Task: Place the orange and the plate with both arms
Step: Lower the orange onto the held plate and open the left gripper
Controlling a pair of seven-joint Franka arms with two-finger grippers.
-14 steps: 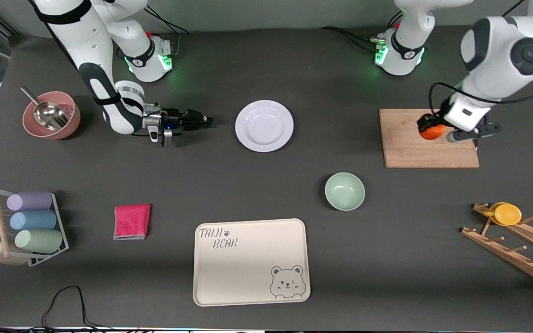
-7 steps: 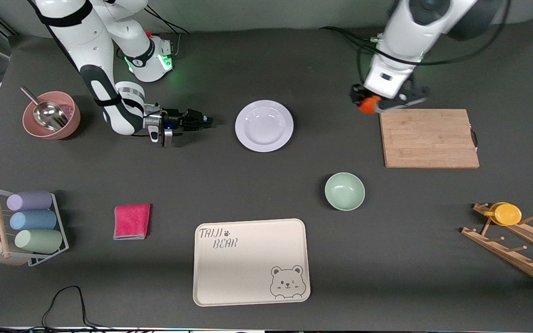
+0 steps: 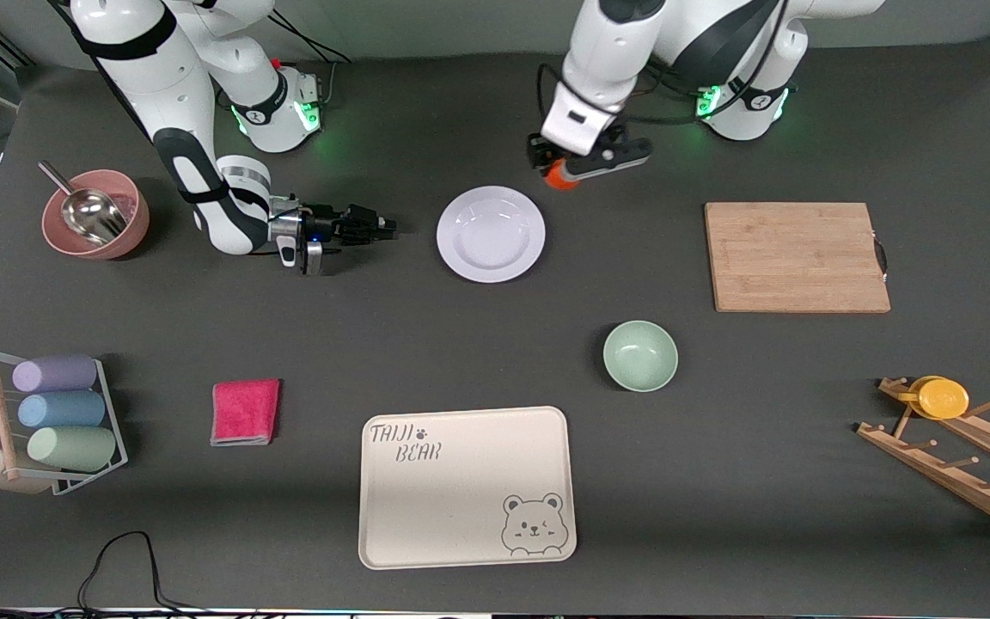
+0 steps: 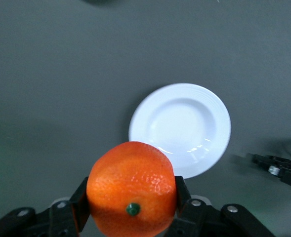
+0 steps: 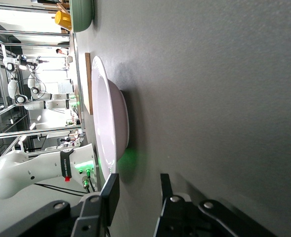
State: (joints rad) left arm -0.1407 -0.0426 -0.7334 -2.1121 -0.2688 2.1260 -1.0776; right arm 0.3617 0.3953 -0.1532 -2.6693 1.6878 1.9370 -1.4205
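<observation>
Orange: clamped between the two fingers of the left gripper, in the air over bare tabletop just off the rim of the plate, toward the robots' bases. The left wrist view shows its green stem spot and the fingers pressed to both sides.

Plate: white, shallow, wide rim; flat on the dark table, unheld.

Right gripper: low and horizontal beside the plate, toward the right arm's end of the table; fingers parted with a narrow gap, holding nothing, apart from the rim.

Green bowl: nearer the front camera than the plate.

Wooden cutting board: toward the left arm's end.
</observation>
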